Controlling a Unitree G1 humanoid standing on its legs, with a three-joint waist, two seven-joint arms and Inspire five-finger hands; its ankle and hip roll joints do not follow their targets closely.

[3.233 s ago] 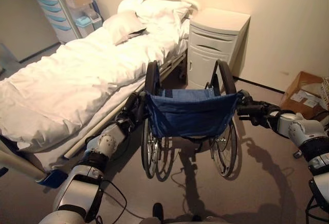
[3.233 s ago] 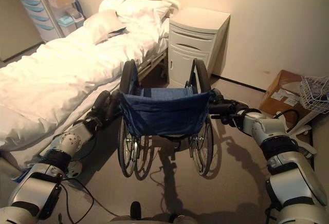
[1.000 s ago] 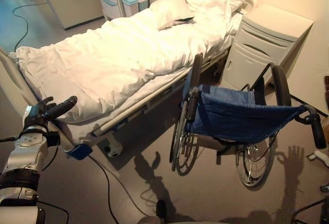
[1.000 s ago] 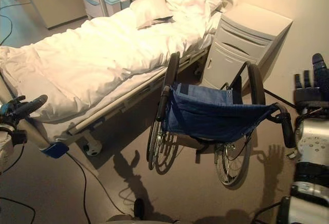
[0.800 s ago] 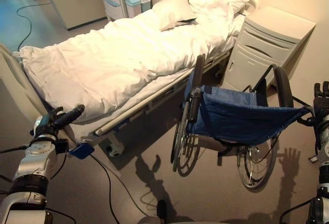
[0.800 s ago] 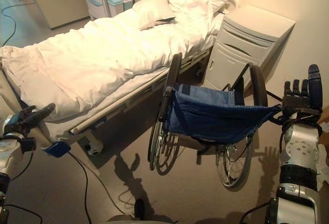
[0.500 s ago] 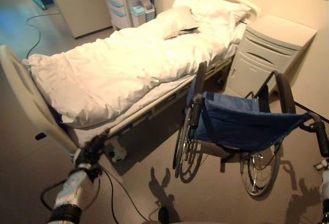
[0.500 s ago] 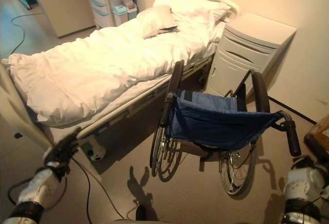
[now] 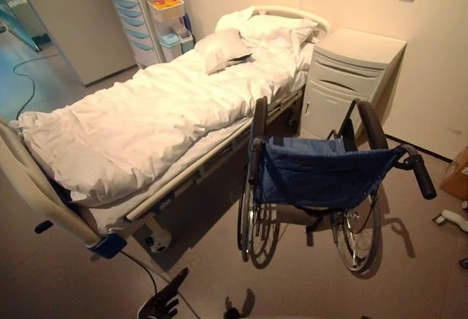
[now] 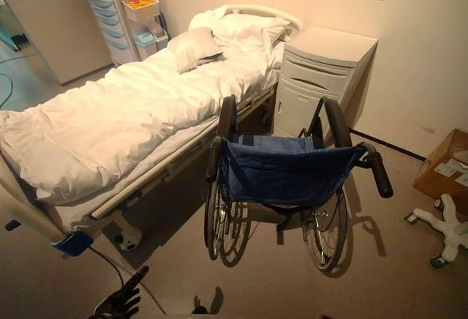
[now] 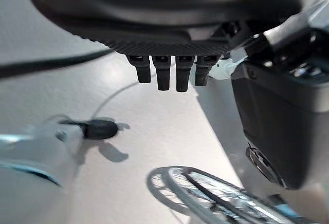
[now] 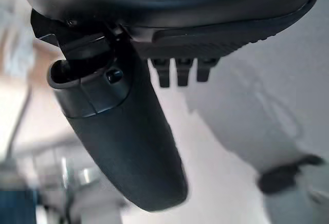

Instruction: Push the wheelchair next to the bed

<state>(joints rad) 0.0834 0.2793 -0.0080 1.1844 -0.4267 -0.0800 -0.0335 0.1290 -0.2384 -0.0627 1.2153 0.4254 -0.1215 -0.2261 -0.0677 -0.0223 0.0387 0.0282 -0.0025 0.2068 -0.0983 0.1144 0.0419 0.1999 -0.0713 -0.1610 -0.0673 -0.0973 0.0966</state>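
1. The folding wheelchair with blue fabric seat and dark wheels point(image 9: 322, 187) stood just beside the white-quilted hospital bed point(image 9: 146, 125), its front toward the pale bedside cabinet point(image 9: 349, 77); I judged it parked.
2. My left robot hand point(image 9: 164, 303) hung low, well apart from the wheelchair, fingers straight, holding nothing.
3. My right robot hand point(image 12: 175, 54) likewise showed relaxed fingers, empty.

Left hand point(image 9: 162, 304) low at the head views' lower edge, fingers point(image 11: 163, 74) straight, holding nothing. Right hand point(image 12: 169, 29) seen from its wrist: fingers point(image 12: 182, 71) straight, thumb extended, empty.
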